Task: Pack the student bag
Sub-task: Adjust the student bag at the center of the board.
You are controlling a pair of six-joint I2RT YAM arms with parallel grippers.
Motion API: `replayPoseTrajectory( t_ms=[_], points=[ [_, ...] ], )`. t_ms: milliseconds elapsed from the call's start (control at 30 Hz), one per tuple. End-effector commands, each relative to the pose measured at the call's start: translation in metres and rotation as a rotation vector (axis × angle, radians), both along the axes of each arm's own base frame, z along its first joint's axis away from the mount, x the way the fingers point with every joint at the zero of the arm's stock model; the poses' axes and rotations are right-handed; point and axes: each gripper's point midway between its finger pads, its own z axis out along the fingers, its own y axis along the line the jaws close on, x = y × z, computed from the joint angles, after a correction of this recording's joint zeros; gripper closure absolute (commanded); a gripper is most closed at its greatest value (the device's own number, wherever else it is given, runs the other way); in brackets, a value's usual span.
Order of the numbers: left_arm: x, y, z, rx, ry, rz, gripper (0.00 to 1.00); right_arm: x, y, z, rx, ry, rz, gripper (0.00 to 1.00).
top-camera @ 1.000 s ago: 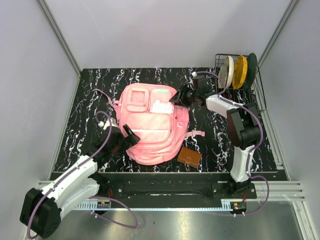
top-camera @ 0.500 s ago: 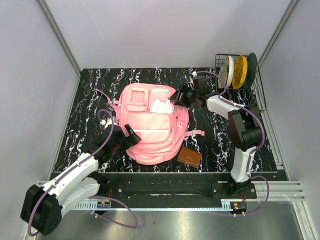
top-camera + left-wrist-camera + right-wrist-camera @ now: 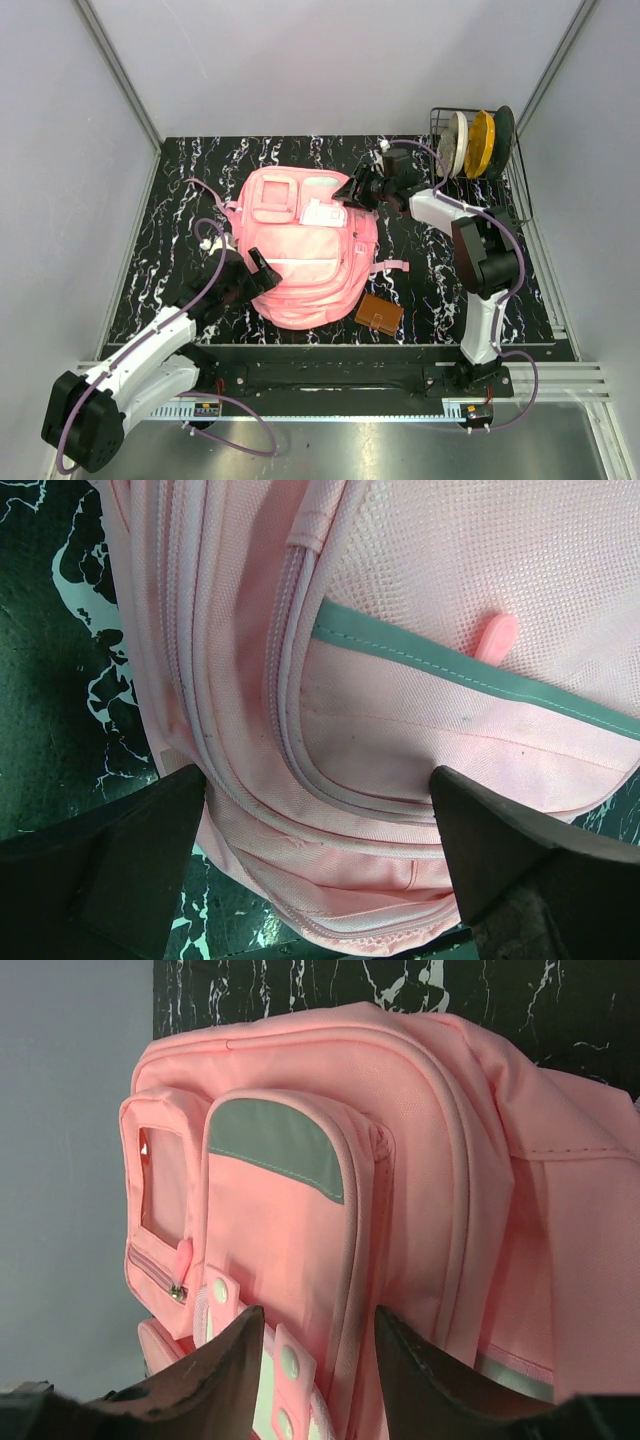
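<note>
The pink student bag [image 3: 305, 255] lies flat in the middle of the black marbled table, front pockets up, white label [image 3: 322, 213] near its top. My left gripper [image 3: 262, 276] is open at the bag's lower left edge. In the left wrist view the bag [image 3: 400, 680] fills the space between the wide-spread fingers [image 3: 120, 870]. My right gripper [image 3: 352, 192] is open over the bag's top right corner. In the right wrist view its fingers [image 3: 225, 1370] straddle the edge of the mint-trimmed pocket [image 3: 275, 1140].
A brown wallet [image 3: 379, 314] lies on the table by the bag's lower right corner. A wire rack [image 3: 475, 143] with upright plates stands at the back right. A pink strap [image 3: 392, 267] sticks out on the bag's right side. Grey walls enclose the table.
My right gripper has barely moved, still over the bag's top right corner. My left gripper has stayed still at the bag's lower left side.
</note>
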Motion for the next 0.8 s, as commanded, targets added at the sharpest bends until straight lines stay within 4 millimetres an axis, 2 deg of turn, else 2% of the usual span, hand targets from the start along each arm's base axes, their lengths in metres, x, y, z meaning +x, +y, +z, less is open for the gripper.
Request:
replayPoseTrajectory(
  t_ms=[0,100,200,233,267,333,400,567,600,667,700,733,767],
  points=[
    [0.016,-0.012,0.027,-0.055,-0.104,-0.032,0.02,0.004,0.017,0.012,0.064,-0.023,0.052,0.47],
    [0.017,-0.013,0.026,-0.064,-0.105,-0.036,0.02,0.006,0.022,0.006,0.053,-0.007,0.066,0.49],
    [0.019,-0.014,0.028,-0.064,-0.108,-0.039,0.02,0.006,0.026,0.002,0.043,0.004,0.073,0.58],
    [0.02,-0.014,0.027,-0.062,-0.108,-0.04,0.02,0.007,0.026,0.002,0.048,0.005,0.072,0.64],
    [0.02,-0.013,0.027,-0.06,-0.107,-0.039,0.02,0.008,0.026,0.002,0.051,0.006,0.067,0.78],
    [0.02,-0.014,0.027,-0.058,-0.108,-0.041,0.02,0.009,0.025,0.001,0.046,0.007,0.06,0.85],
    [0.019,-0.016,0.028,-0.068,-0.103,-0.057,0.02,0.011,0.022,0.0,0.031,0.009,0.038,1.0],
    [0.019,-0.014,0.034,-0.072,-0.121,-0.056,0.02,0.018,0.012,0.003,-0.007,0.008,-0.045,1.0],
    [0.019,-0.013,0.041,-0.067,-0.138,-0.061,0.01,0.019,0.007,0.002,-0.017,0.009,-0.073,1.0],
    [0.02,-0.011,0.052,-0.063,-0.166,-0.062,0.01,0.027,-0.005,0.015,-0.015,-0.006,-0.161,1.0],
    [0.023,-0.01,0.071,-0.066,-0.216,-0.064,0.01,0.026,-0.011,0.013,-0.012,0.008,-0.192,1.0],
    [0.02,-0.008,0.076,-0.061,-0.216,-0.068,0.01,0.031,-0.02,0.026,0.04,0.017,-0.26,1.0],
    [0.024,0.0,0.083,-0.033,-0.24,-0.033,0.01,0.036,-0.03,0.028,0.052,0.015,-0.331,1.0]
  ],
)
